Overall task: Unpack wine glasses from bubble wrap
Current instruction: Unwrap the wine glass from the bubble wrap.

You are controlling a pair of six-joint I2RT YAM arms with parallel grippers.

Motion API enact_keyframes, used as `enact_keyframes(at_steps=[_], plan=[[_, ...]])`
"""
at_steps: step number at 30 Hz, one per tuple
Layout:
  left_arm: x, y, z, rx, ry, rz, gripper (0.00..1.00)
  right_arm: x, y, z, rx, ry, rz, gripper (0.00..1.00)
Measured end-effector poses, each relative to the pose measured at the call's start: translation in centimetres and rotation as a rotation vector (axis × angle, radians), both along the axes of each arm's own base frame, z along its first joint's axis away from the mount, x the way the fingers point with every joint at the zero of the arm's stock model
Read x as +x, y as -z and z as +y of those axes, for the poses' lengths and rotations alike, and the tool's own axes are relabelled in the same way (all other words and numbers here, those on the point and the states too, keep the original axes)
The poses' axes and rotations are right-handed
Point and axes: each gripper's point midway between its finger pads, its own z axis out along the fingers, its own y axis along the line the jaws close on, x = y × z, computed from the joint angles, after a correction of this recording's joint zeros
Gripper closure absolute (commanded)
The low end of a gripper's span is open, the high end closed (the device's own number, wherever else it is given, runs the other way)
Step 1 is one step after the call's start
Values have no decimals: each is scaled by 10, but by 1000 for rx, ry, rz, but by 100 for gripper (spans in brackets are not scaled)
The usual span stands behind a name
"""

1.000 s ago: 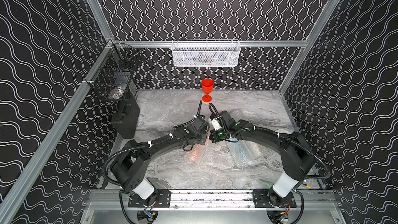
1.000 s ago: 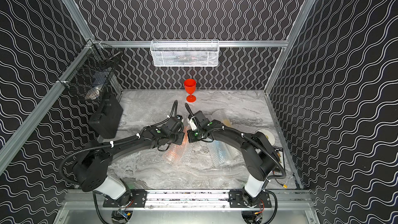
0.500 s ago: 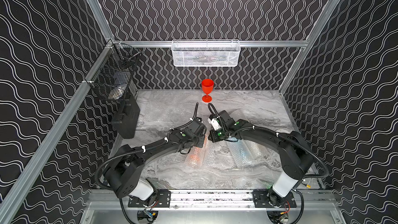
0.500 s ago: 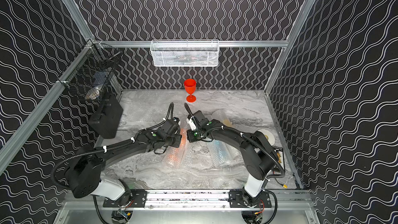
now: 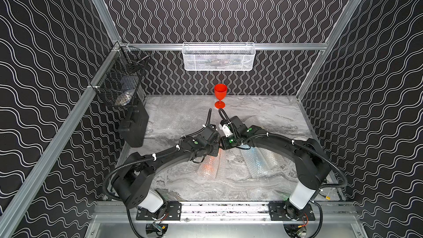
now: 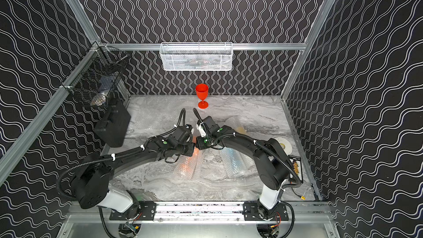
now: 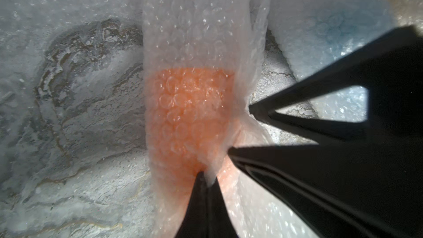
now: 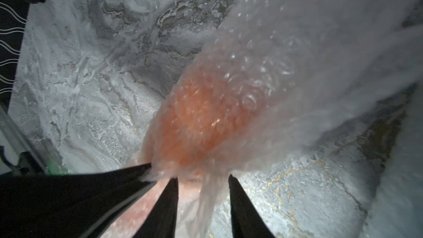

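Left end effector point(image 7: 207, 177) showed up in its own wrist view pressed together on a puckered bit of film at one end of the orange roll point(image 7: 190, 30). That's the bubble wrap with the orange glass point(image 7: 190, 115) blurred inside it, lying on the marble counter point(image 7: 80, 111). The same view caught the right end effector point(image 7: 239, 130) coming in from the side with its fingers spread. One tip was poking the loose edge of the wrap, with nothing pinched. A blue roll point(image 7: 329, 28) lay just beside.

The right wrist view agreed: spread fingers, a strand of film hanging between them unclamped, and the orange blur right ahead.

In both top views the two arms met nose to nose over that roll, mid-counter. The red glass point(image 5: 220, 96) stood upright and unwrapped by the back wall, well apart.

It looked like the peeling step on the second glass. The next move probably needs the right one to close on the free edge and pull away from the left's pinch, gently, so the whole roll doesn't just drag along.
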Motion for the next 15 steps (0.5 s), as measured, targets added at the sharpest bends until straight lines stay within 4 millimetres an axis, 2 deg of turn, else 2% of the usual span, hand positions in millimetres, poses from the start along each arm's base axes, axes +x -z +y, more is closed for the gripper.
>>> enact_keyframes(at_steps=[3,9,15], plan=[[0,-1,0,-2,-2,-1,100,2,2,0,-14,6,-3,65],[0,-3,0,-5,-2,-6,100,4,3,0,-21,3,-9,83],[0,-3,0,-5,-2,-6,100,6,5,-4,-43,11,-17,92]])
